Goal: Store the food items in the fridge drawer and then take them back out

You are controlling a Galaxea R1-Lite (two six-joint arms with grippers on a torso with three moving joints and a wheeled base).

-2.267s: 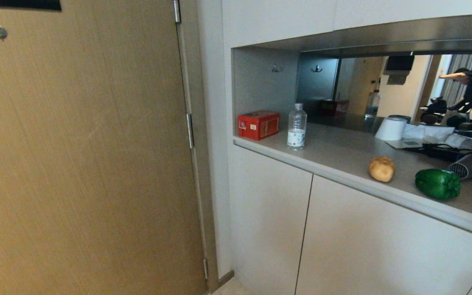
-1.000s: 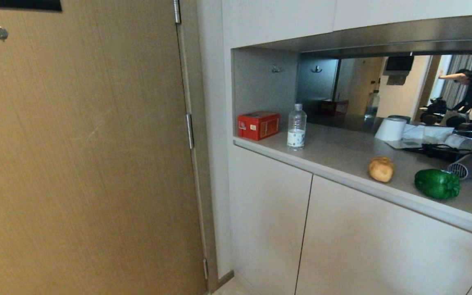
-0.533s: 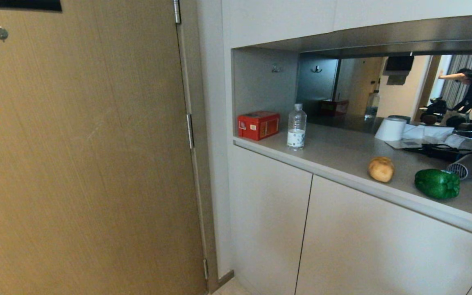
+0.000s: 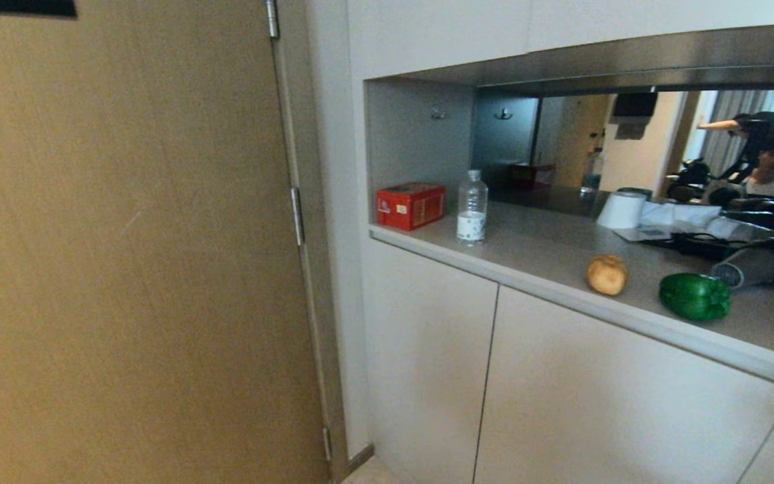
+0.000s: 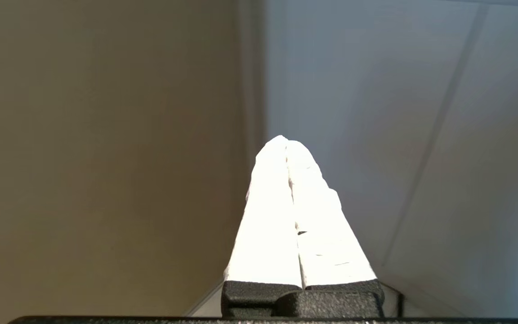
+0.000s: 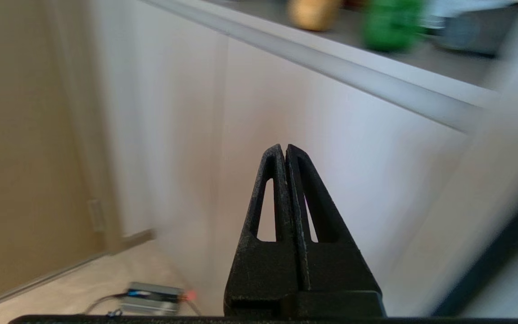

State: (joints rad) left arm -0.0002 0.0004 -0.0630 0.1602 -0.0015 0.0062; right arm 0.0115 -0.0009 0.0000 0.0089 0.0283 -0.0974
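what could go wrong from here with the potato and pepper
The potato sits close to the counter front edge and is round, so a clumsy touch could roll it off. The pepper lies right beside a hair dryer and its cable, which a reach could snag. No fridge drawer is in view, so it still has to be found.
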